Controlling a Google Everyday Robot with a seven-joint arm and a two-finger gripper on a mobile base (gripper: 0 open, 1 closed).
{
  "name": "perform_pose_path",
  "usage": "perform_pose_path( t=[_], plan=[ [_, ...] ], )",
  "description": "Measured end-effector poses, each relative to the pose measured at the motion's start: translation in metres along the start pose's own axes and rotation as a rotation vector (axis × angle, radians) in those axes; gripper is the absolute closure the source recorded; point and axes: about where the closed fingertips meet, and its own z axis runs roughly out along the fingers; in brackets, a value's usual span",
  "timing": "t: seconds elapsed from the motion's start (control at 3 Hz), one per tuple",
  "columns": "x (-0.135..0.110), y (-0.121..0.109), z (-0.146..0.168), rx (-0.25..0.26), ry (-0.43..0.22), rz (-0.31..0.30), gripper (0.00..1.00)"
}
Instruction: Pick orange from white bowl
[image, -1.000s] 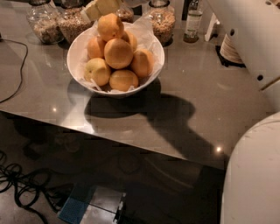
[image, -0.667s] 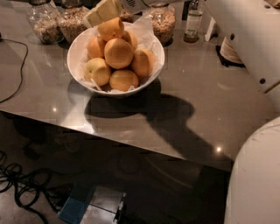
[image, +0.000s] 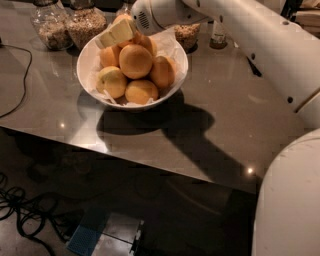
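White and glossy, the white bowl stands on the grey table toward its far side, well back from the near edge. It is lined with crinkled paper and holds a pile of oranges. The orange at the very top of the pile lies toward the far side of the bowl and is partly hidden. The gripper is directly in front of it, cream-coloured and over the far left part of the bowl's rim. The gripper is apart, but I cannot tell if it touches the fruit. The white arm reaches to it from the right edge of the table.

One large orange sits in the middle of the pile, and a paler yellowish fruit lies at the bowl's near left side. Glass jars with grainy content stand along the far edge, behind the bowl. A dark cable crosses the left edge.
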Motion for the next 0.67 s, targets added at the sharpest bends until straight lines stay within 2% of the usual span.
perform_pose_path(
  t=[0.33, 0.67],
  plan=[
    [0.0039, 0.0050, 0.0184, -0.018, -0.006, 0.030, 0.00],
    [0.0039, 0.0050, 0.0184, -0.018, -0.006, 0.030, 0.00]
  ],
)
